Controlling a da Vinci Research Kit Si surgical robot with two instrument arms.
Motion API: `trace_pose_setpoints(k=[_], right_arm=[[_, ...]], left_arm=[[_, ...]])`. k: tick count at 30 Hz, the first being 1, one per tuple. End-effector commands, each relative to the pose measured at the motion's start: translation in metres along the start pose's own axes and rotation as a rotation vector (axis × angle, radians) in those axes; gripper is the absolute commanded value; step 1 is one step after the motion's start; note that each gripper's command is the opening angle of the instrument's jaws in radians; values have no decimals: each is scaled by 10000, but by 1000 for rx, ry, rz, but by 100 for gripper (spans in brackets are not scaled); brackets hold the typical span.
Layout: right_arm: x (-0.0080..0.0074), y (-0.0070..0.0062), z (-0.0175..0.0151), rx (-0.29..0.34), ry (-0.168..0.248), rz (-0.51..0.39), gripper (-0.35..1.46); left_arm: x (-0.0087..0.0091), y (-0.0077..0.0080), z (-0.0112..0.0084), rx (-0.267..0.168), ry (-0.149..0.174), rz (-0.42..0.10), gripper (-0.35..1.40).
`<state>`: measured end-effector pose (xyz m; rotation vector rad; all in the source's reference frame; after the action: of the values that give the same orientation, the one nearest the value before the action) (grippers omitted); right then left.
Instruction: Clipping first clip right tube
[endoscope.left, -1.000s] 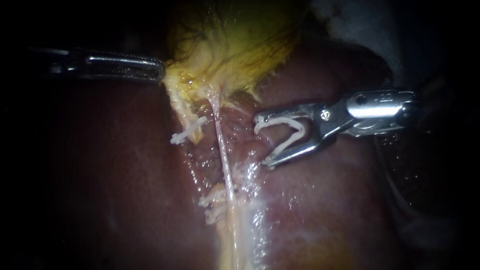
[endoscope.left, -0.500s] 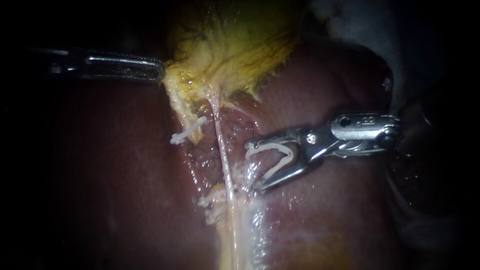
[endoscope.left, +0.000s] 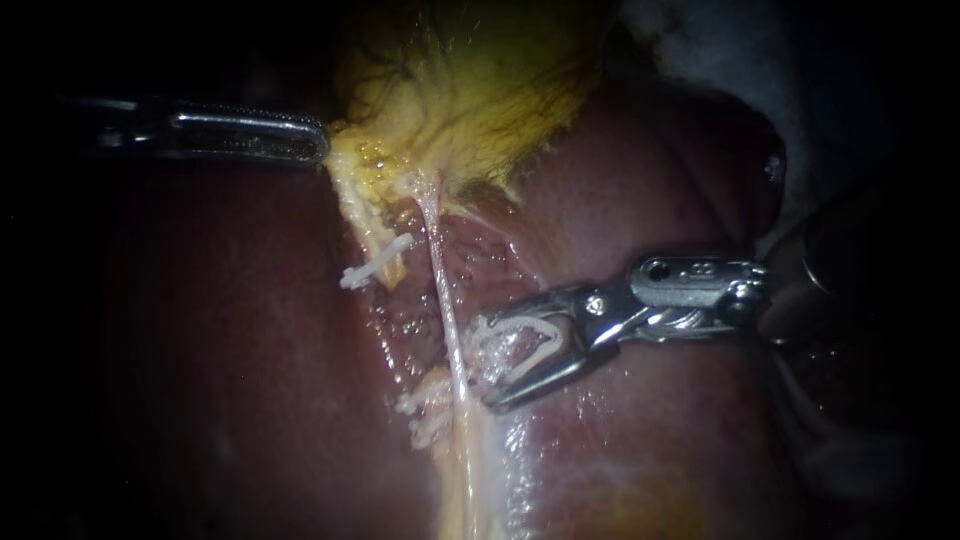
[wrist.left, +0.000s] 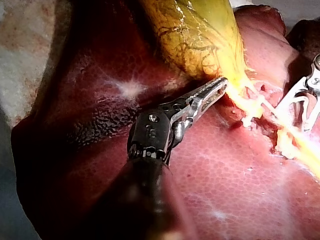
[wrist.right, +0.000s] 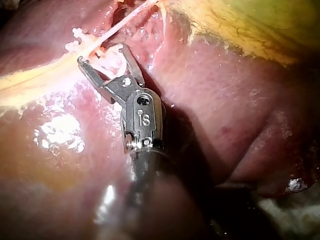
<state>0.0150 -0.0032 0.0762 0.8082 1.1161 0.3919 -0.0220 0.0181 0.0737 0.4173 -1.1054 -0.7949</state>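
- Dark red liver (endoscope.left: 250, 350) all around, slick and gleaming below the yellow gallbladder (endoscope.left: 470, 100).
- Swept down and leftward over the last second with the right instrument (endoscope.left: 483, 365); now parked just beside the right tube (endoscope.left: 447, 300), tips almost on it.
- Carrying an unclosed white clip (endoscope.left: 545, 335) in a wide-spread end effector, both jaws against it.
- Holding steady with the left instrument (endoscope.left: 322, 150), end effector clamped on the gallbladder's edge.
- Not yet straddling the tube; probably needs a short advance before squeezing.
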Motion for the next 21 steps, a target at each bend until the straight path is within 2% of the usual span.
trace_pose_setpoints(k=[1, 13, 21], right_arm=[[0, 1, 2, 4, 4, 4, 54], [3, 5, 24, 68, 95, 84, 54], [3, 0, 34, 129, 160, 119, 53]], left_arm=[[0, 0, 0, 0, 0, 0, -35], [0, 0, 0, -1, 0, 0, -35], [1, 0, 1, -1, 0, 0, -35]])
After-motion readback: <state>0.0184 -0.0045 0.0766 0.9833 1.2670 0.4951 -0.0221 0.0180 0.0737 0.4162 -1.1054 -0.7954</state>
